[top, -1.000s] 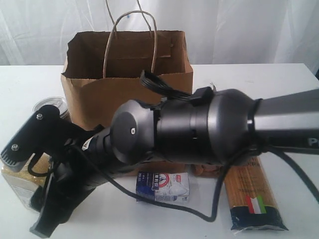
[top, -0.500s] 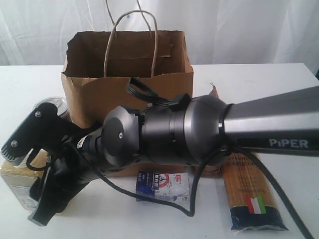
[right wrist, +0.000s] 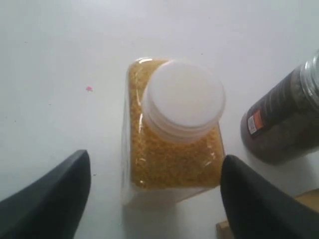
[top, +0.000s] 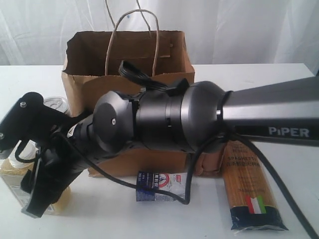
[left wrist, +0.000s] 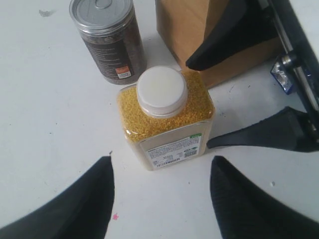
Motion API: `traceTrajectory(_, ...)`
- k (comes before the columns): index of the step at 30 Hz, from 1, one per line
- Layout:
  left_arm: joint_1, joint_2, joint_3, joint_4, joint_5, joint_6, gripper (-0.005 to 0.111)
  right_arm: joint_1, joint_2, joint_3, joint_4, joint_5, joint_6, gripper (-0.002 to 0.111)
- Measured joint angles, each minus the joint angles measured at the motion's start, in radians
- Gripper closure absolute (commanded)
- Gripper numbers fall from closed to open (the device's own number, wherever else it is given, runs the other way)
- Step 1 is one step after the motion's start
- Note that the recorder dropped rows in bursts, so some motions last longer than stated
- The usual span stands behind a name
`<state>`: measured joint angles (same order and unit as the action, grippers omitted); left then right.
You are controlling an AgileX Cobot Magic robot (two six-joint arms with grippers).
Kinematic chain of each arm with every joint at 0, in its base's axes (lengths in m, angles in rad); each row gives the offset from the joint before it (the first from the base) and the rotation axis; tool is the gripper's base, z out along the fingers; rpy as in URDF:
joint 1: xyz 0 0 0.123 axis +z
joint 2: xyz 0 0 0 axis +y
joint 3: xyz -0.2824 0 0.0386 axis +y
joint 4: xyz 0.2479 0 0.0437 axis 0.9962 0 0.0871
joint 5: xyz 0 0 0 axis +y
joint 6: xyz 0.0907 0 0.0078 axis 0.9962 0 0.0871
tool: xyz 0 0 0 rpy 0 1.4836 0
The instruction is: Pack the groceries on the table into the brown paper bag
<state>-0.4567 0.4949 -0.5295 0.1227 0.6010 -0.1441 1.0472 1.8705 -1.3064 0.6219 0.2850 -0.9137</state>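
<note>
I have my right claw [right wrist: 155, 157] spread wide, one finger on each side of the yellow white-capped bottle [right wrist: 172, 149]. The bottle stands upright on the white table [right wrist: 60, 50] directly beneath this claw. From the left wrist view the two fingers sit close to the bottle's sides, but I cannot tell whether either one touches it, so I do not count it as gripped. My left claw [left wrist: 162, 159] hangs over the same bottle with its fingers moderately apart and nothing between them, and the bottle sits just ahead of its fingertips. A pull-ring can [left wrist: 109, 40] with dark contents stands upright just beyond the bottle from the left claw, close beside it, and off to one side of the right claw. The brown paper bag [top: 84, 92] stands open and upright just behind the right claw, with one lower corner near the bottle. The right arm [top: 169, 119] reaches across the front of the bag to get there. The small blue-white carton [top: 159, 181] lies on the table in front of the bag, back along the right arm from the claw. The long spaghetti packet [top: 251, 189] lies well apart from both claws, on the far side of the carton.
</note>
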Motion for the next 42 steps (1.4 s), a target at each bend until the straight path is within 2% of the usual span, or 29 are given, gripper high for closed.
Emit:
traceTrajectory(19, 0.0, 0.0, 0.0, -0.014, -0.006, -0.002, 0.046, -0.02, 0.079, -0.139, -0.028, 0.113, -0.071, 0.041)
traceTrajectory(31, 0.0, 0.0, 0.0, -0.014, -0.006, -0.004, 0.046, -0.02, 0.081, -0.183, -0.201, 0.208, -0.072, 0.041)
traceTrajectory(36, 0.0, 0.0, 0.0, -0.014, -0.006, -0.004, 0.048, -0.02, 0.081, -0.254, -0.248, 0.213, -0.073, 0.041)
traceTrajectory(38, 0.0, -0.004, 0.0, 0.054, 0.004, -0.02, 0.047, -0.02, 0.081, -0.269, -0.25, 0.208, -0.073, 0.041)
traceTrajectory(40, 0.0, -0.033, 0.0, 0.18, 0.079, -0.093, 0.043, -0.02, 0.081, -0.271, -0.255, 0.227, -0.073, 0.041)
traceTrajectory(42, 0.0, -0.059, 0.002, 0.243, 0.166, -0.145, 0.038, -0.02, 0.081, -0.271, -0.255, 0.257, -0.073, 0.041)
